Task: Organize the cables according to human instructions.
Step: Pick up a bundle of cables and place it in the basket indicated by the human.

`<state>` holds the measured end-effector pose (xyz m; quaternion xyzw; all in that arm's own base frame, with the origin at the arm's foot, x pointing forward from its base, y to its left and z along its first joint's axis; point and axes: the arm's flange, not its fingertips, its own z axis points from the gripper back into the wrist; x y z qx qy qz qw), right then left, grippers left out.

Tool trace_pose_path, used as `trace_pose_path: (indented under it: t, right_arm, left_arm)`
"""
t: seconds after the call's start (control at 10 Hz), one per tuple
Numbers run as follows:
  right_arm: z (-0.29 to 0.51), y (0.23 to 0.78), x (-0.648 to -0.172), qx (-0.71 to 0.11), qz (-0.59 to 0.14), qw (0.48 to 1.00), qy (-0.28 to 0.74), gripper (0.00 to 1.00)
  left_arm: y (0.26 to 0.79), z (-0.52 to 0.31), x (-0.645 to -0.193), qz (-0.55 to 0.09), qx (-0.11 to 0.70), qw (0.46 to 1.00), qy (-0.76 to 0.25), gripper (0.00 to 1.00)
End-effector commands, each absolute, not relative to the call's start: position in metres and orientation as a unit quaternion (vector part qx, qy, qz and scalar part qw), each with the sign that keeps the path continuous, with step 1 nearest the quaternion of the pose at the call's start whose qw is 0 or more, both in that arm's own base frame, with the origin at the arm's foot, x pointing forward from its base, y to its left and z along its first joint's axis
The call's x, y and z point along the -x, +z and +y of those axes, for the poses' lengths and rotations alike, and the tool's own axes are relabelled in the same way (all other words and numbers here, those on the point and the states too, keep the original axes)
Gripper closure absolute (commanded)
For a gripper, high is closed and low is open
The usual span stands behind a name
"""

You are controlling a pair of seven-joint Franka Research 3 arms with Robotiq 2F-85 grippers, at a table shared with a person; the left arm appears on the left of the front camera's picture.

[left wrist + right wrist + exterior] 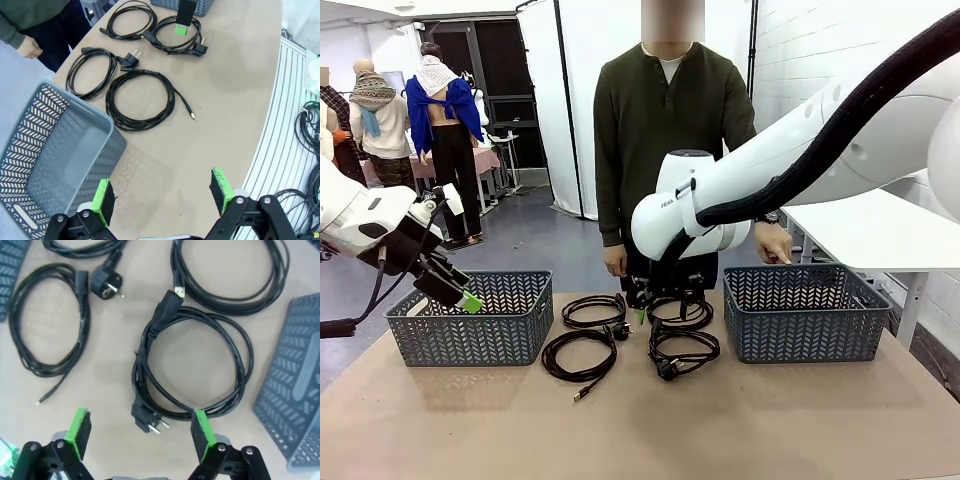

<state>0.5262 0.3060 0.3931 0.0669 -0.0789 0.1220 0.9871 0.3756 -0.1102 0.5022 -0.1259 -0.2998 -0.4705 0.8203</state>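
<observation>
Right pincer (140,415) hangs open just over one coiled cable (165,310).

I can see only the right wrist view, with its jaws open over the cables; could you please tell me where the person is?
Observer: The person stands at the far side of the table, one hand just above the far rim of the right basket.
Operator: Thank you. Is the other arm close by?
Observer: No. The left arm hangs with open jaws beside the left basket, away from all four cables.
Operator: Is that basket holding anything?
Observer: Nothing shows inside it.
</observation>
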Motion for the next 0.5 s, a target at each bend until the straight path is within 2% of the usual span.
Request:
trace_pose_path:
  t: [0.0,0.4]
  right_arm:
    - [0.316,0.384,-0.537,-0.057,-0.083,0.99,0.098,0.0]
    - [0.318,0.372,-0.546,-0.048,-0.077,0.993,0.076,0.0]
  left_arm:
    - [0.498,-0.107,-0.377,-0.302,0.135,0.814,-0.478,0.0]
    - [0.498,-0.107,-0.377,-0.302,0.135,0.814,-0.478,0.0]
